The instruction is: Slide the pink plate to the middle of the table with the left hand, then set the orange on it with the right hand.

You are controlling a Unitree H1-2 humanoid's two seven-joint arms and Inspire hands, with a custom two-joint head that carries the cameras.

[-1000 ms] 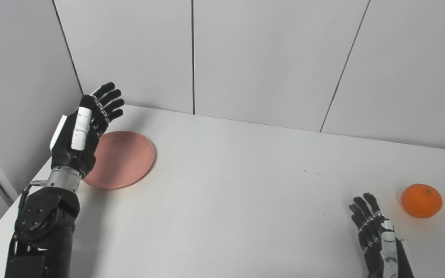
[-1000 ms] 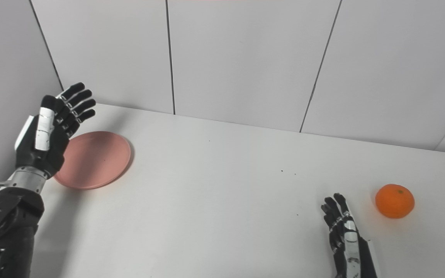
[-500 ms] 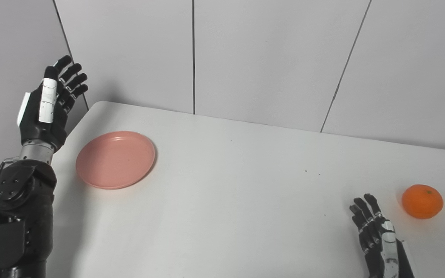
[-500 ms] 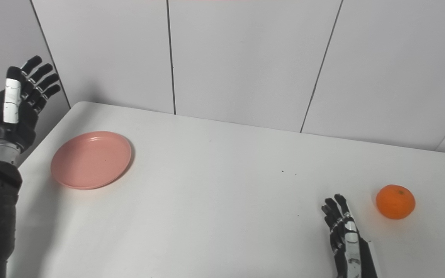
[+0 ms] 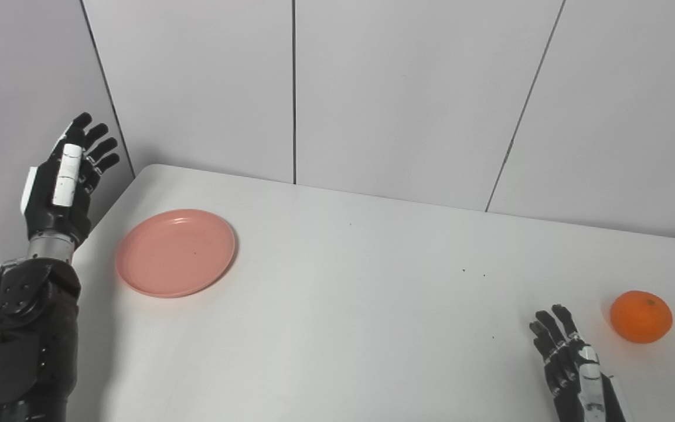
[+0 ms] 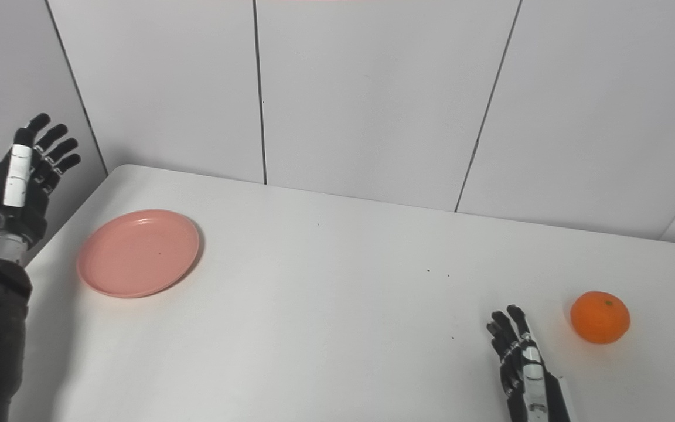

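Plate: one round pink plastic plate (image 5: 176, 252), nothing in it, lying flat on the white worktop (image 5: 349, 328) near its left edge. Fruit: one round orange (image 5: 641, 316) on the worktop far right, well apart from the plate. Left hand (image 5: 63, 179) raised off the worktop's left edge, beside the plate, not touching it, fingers spread, holding nothing. Right hand (image 5: 572, 366) low at the near edge, near the orange, fingers apart, nothing held
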